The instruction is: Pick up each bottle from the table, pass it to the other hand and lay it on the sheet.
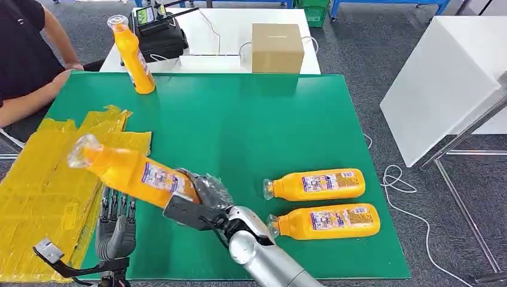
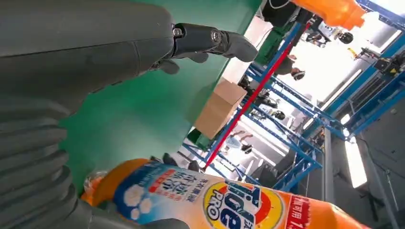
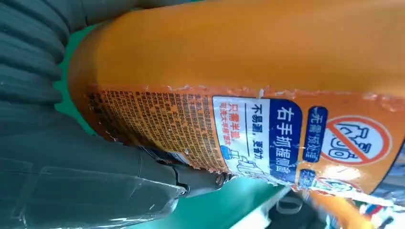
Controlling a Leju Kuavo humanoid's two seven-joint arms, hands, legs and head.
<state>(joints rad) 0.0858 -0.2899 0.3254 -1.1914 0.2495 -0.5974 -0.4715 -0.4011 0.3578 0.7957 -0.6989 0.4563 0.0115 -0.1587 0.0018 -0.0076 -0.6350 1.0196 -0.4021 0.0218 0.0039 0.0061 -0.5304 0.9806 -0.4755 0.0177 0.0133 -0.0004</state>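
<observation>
Orange plastic, glossy, with a blue-and-white label: the held bottle (image 1: 128, 171) sits in the right robot hand (image 1: 200, 197), whose fingers wrap its base while its clear cap points toward ten o'clock, over the edge of the crinkled yellow sheet (image 1: 42, 191). The left robot hand (image 1: 115, 224) hovers just beneath the bottle, fingers spread and holding nothing. On the green surface (image 1: 239, 131), at three o'clock from the right robot hand, two bottles (image 1: 317, 184) (image 1: 327, 222) lie side by side. A fourth bottle (image 1: 133, 55) stands tilted at the far edge, near a person's hand (image 1: 63, 75). Beyond sits a cardboard box (image 1: 277, 48).
</observation>
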